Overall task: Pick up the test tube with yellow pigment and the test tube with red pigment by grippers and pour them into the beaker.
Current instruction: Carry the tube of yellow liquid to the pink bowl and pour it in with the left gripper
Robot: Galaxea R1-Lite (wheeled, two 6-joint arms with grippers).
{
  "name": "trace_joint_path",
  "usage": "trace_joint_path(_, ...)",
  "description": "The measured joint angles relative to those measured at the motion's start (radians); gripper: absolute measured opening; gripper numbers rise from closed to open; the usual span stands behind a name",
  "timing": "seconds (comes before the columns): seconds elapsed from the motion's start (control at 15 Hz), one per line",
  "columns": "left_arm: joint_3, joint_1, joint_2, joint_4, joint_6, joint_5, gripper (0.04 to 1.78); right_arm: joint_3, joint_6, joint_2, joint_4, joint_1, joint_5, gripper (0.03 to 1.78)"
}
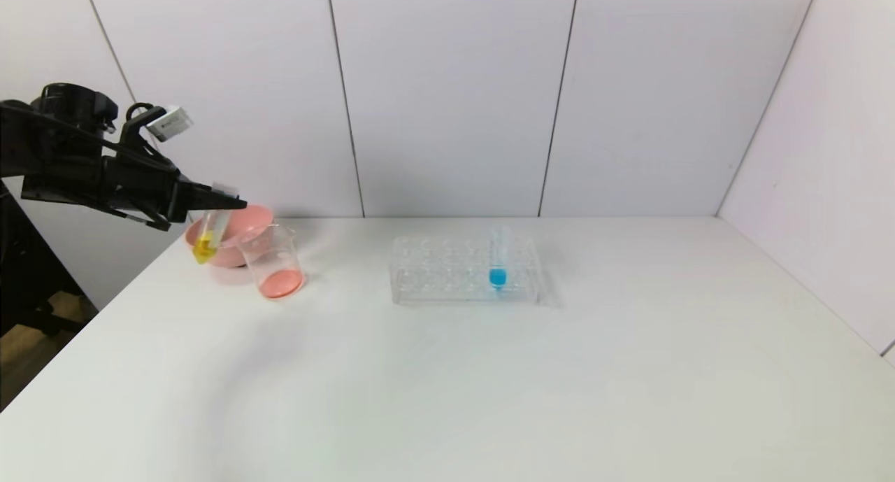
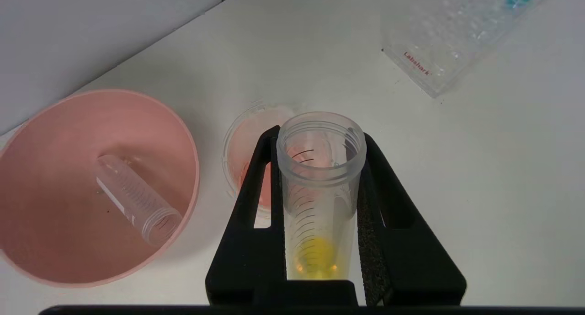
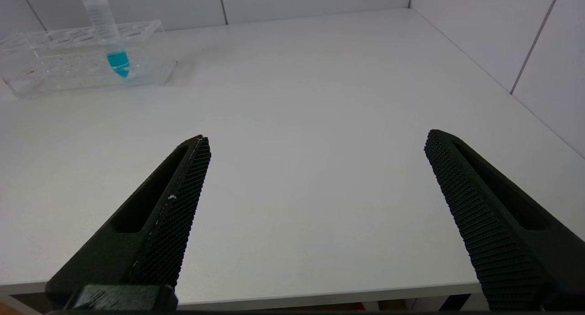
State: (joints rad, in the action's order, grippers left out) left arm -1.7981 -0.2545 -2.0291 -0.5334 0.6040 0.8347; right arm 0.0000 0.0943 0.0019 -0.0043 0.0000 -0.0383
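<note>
- Left hand (image 1: 227, 203): matte black, with a small white-grey box on top, clamped on the tube.
- Test tube with yellow pigment (image 2: 320, 200): clear, dark graduation lines, yellow liquid in its tip.
- Beaker (image 1: 273, 261): clear glass, with a salmon-pink layer at its bottom.
- Bowl (image 2: 41, 242), just beside the beaker: pale pink; a clear empty tube (image 2: 137, 200) lies inside.
- Rack (image 1: 433, 272): clear plastic with small red lettering; it holds a tube with blue liquid (image 1: 498, 265).
- Right hand (image 3: 315, 205): black, spread wide, with cross-hatched inner pads.
- Counter (image 1: 489, 384): plain white.
</note>
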Motion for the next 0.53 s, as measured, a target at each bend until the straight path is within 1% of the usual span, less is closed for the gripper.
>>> trace_joint_path(0.13,-0.129,0.018,-0.034,-0.155,0.051,-0.068,0.45,0.0,0.0,0.0,0.0,0.0,0.0,1.71)
trace_joint_path(0.27,-0.186,0.046,-0.06,-0.264,0.119,-0.166,0.45,0.0,0.0,0.0,0.0,0.0,0.0,1.71)
trace_joint_path(0.4,-0.201,0.06,-0.071,-0.298,0.159,-0.205,0.45,0.0,0.0,0.0,0.0,0.0,0.0,1.71)
trace_joint_path(0.53,-0.204,0.07,-0.076,-0.306,0.186,-0.246,0.45,0.0,0.0,0.0,0.0,0.0,0.0,1.71)
